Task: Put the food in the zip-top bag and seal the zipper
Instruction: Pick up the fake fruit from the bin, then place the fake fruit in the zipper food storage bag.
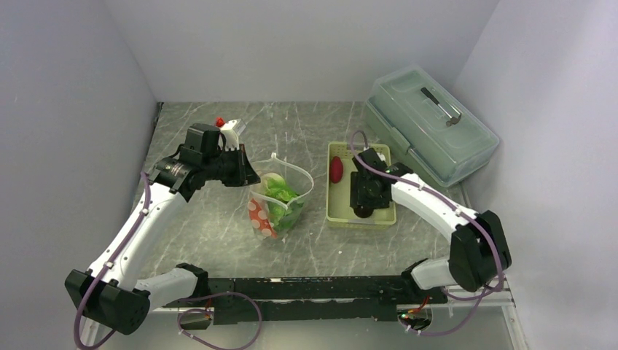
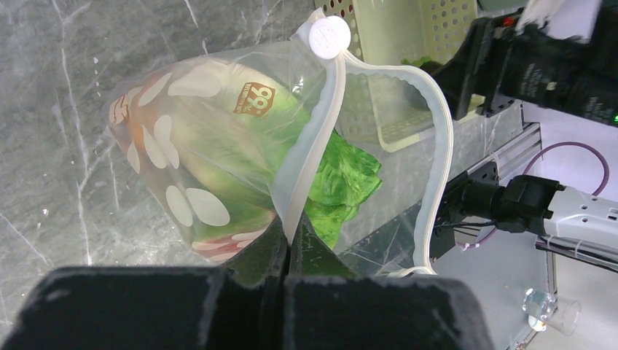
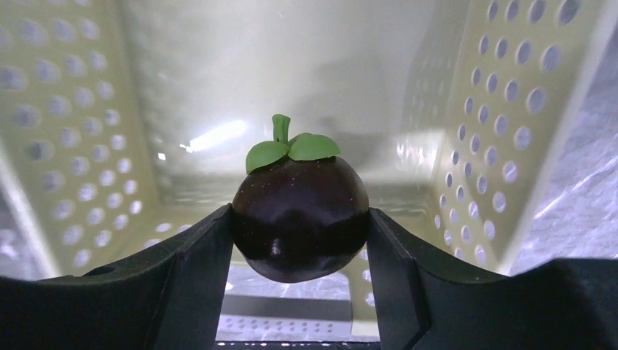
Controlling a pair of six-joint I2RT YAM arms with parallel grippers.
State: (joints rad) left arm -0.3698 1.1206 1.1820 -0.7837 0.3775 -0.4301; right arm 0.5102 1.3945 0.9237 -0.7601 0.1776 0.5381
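The zip-top bag (image 1: 278, 203) stands open mid-table, with leafy green lettuce (image 1: 279, 191) and other food inside. My left gripper (image 1: 248, 175) is shut on the bag's mouth edge, and the left wrist view shows the zipper strip (image 2: 315, 138) pinched between its jaws (image 2: 291, 240) with the lettuce (image 2: 342, 182) behind. My right gripper (image 1: 362, 208) is down in the pale green basket (image 1: 339, 212), shut on the dark maroon ball (image 3: 299, 215), which has green leaves on top. A red-orange long piece (image 1: 335, 170) lies in the basket.
A large translucent lidded box (image 1: 430, 124) stands at the back right, close behind the basket. A small white and red object (image 1: 227, 125) sits on my left gripper. Grey walls close in on three sides.
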